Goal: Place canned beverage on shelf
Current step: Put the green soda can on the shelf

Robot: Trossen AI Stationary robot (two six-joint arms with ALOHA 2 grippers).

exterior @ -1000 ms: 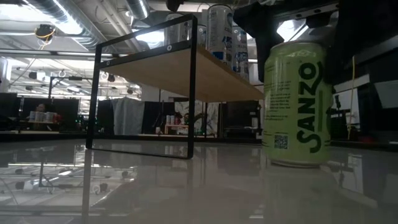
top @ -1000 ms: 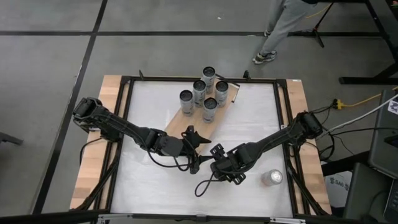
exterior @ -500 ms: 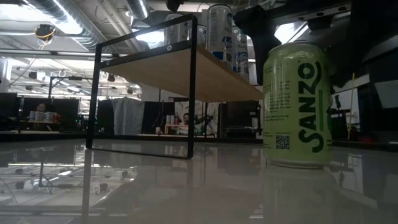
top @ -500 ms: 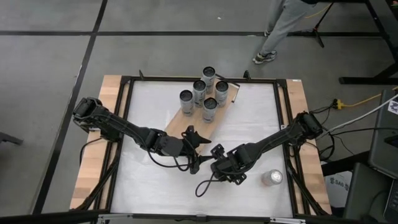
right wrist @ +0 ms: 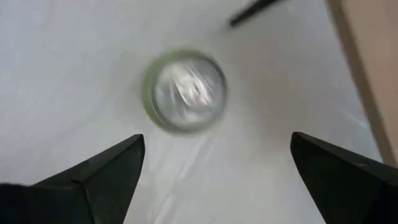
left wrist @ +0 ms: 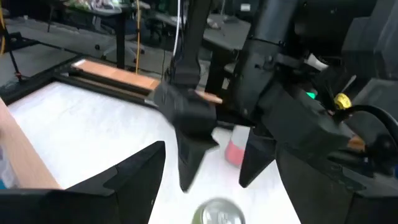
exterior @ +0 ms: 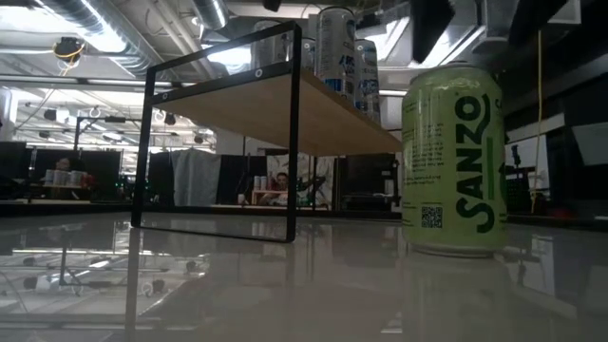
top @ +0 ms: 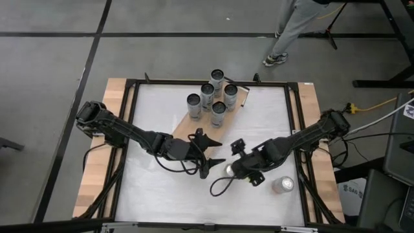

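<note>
On the white tabletop (top: 162, 188) stands the shelf (top: 208, 128), a long light-wood board with black frame ends, set slanting near the far side. Five cans (top: 213, 98) stand upright on the far end of its board, close together. Two dark arms reach in over the middle of the tabletop, one from each side. Between the two arms stands a green can (exterior: 454, 160), upright on the tabletop and not on the shelf; it says SANZO on its side, and from above only its silver top (top: 229, 170) shows. The left hand (top: 207, 158) hangs just beside this can, with its fingers (left wrist: 127, 180) spread fairly wide and nothing between them. The right hand (top: 242, 166) is right next to the can too, with its fingers (right wrist: 102, 174) spread as wide as they go, and the can sits below them without being held. One more can (top: 282, 186) stands alone on the tabletop near the right arm's side, well apart from the shelf.
</note>
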